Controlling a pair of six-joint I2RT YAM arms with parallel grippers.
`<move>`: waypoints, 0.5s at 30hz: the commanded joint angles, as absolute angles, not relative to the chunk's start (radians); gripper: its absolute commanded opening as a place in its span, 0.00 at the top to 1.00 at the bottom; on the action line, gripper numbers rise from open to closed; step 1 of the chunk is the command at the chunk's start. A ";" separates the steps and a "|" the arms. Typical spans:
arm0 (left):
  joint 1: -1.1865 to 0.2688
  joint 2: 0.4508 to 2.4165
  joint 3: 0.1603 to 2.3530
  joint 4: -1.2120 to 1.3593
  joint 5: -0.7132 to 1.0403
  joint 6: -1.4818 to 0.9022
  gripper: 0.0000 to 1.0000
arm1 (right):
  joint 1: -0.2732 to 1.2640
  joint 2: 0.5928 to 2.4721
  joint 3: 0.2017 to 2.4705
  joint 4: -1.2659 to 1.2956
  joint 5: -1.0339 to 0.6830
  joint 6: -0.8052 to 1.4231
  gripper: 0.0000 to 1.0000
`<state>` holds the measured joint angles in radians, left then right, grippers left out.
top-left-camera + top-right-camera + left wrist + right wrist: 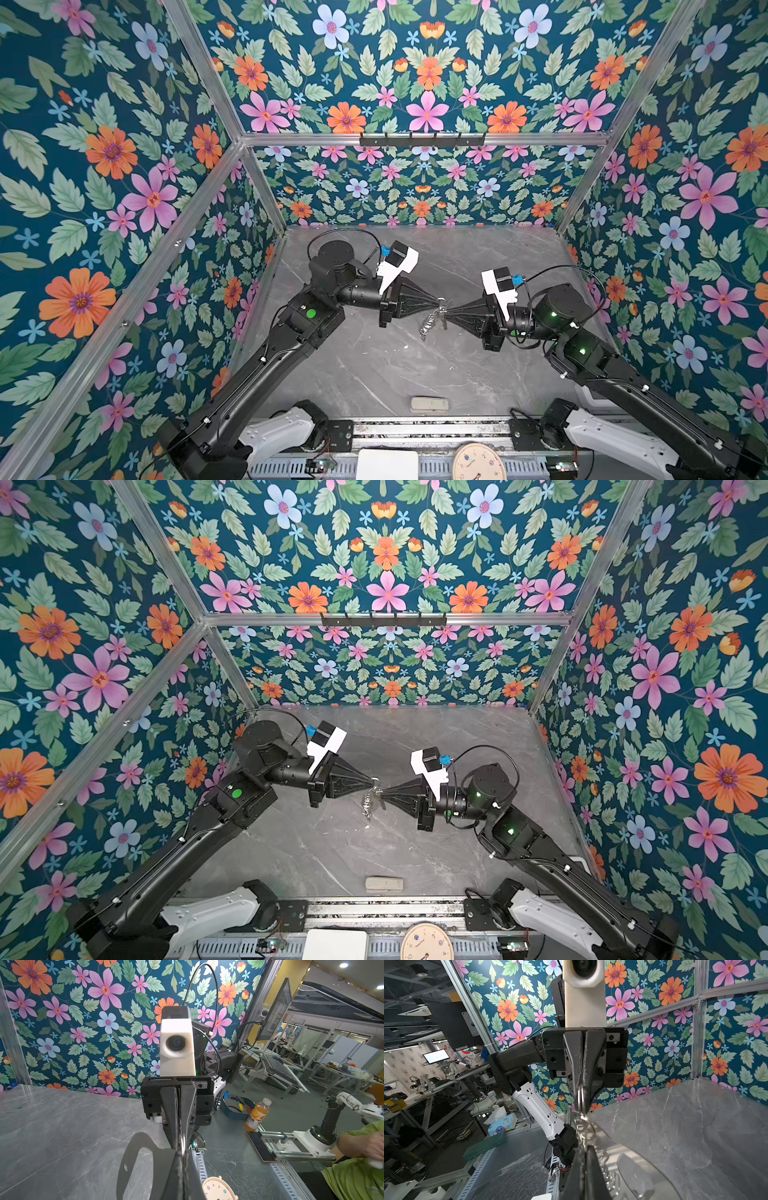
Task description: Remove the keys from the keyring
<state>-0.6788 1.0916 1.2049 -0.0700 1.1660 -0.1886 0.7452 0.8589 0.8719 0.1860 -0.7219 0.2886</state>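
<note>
Left gripper (pixel 437 299) pinched shut on the keyring (pixel 442 306); right gripper (pixel 449 311) shut on it too, tip to tip, arms level above the table (pixel 374 365). Keys (pixel 429 326) dangling beneath. Farther off, blue bowl (pixel 229 1111) holding rings, a yellow tag.

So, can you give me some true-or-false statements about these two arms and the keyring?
The left gripper and right gripper are both shut. True.
The keyring lies flat on the table. False: it is pinched between the gripper tips, chain dangling.
The beige block sits near the table's front edge, apart from both grippers. True.
The grippers point away from each other. False: their tips meet nose to nose.
</note>
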 commanded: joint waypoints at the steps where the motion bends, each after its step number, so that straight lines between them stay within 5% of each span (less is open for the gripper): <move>1: -0.678 1.082 1.218 -0.103 1.129 -0.137 1.00 | 0.746 0.849 0.872 0.195 -0.704 0.295 1.00; 15: -0.678 1.062 1.224 -0.148 1.037 -0.100 1.00 | 0.746 0.822 0.853 0.186 -0.659 0.330 1.00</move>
<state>-0.6788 1.0683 1.2144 -0.1543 1.0554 -0.1223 0.7452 0.8299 0.8558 0.1768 -0.6739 0.3222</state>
